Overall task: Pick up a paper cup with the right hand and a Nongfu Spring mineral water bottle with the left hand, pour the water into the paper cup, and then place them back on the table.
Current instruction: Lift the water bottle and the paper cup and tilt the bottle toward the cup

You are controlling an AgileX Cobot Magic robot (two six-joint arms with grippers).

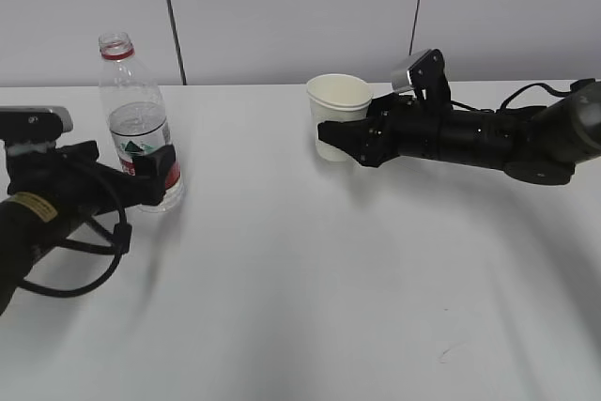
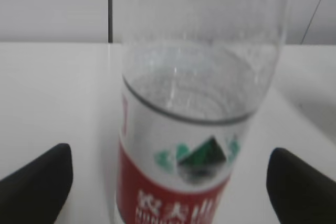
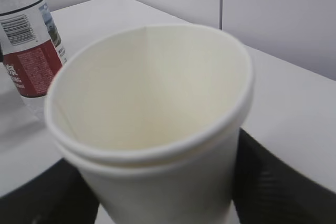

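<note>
The jaws of the right hand (image 1: 331, 135) sit on either side of the paper cup (image 1: 338, 108), low on its body; in the right wrist view the dark fingers (image 3: 273, 187) press up against the cup's wall on both sides, so the jaws look closed on the cup (image 3: 152, 124), which fills most of that view with its rolled rim toward the camera and its inside dry and bare. From the exterior view the cup stands upright, or very nearly so, at the far middle of the table (image 1: 310, 279); whether its base still touches the surface cannot be told. The jaws of the left hand (image 1: 155, 176) stand spread, one finger (image 2: 37, 179) at the left edge and one at the right edge of the left wrist view, each with a clear gap of white table between it and the Nongfu Spring mineral water bottle (image 2: 194, 129), so they hold nothing. The bottle (image 1: 136, 124) stands upright on the table between them, cap off, with the red ring at its neck and the red-and-white label with the green mountain mark low on its body. The water (image 2: 189, 90) reaches just above the label's top edge. Bottle and cup stand well apart, the bottle at the left of the table, the cup toward the middle.
</note>
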